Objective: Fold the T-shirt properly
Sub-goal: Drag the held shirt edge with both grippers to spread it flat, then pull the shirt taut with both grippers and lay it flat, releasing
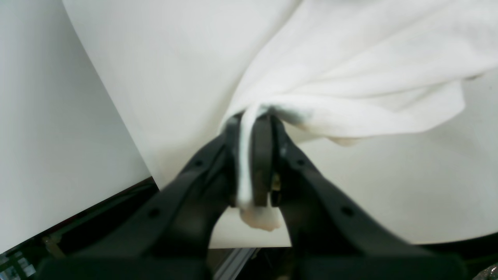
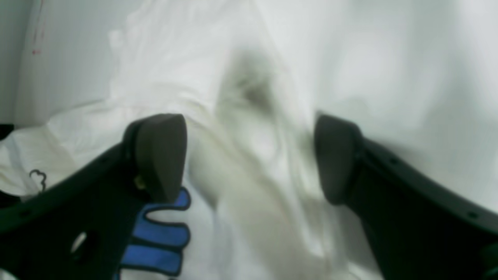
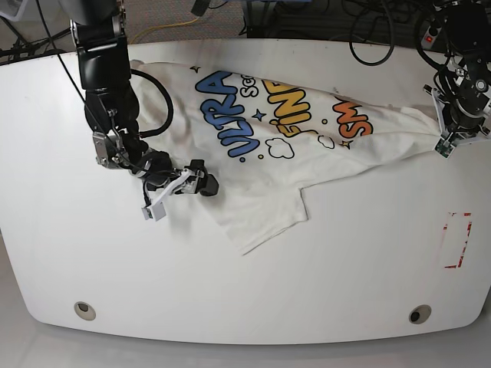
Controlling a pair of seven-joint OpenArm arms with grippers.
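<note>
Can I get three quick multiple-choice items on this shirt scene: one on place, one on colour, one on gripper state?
1. Where does the left gripper hold the T-shirt in the base view?
A. its right-hand end
B. its bottom sleeve
C. its middle

2. What colour is the printed shape under the right gripper in the right wrist view?
A. red
B. blue
C. green

3. How is the right gripper set?
A. shut on cloth
B. shut on nothing
C. open over the cloth

Answers:
1 A: the cloth stretches to that gripper near the table's right edge.
2 B: blue lettering with a dark outline shows below one finger.
3 C: its two pads stand wide apart.
</note>
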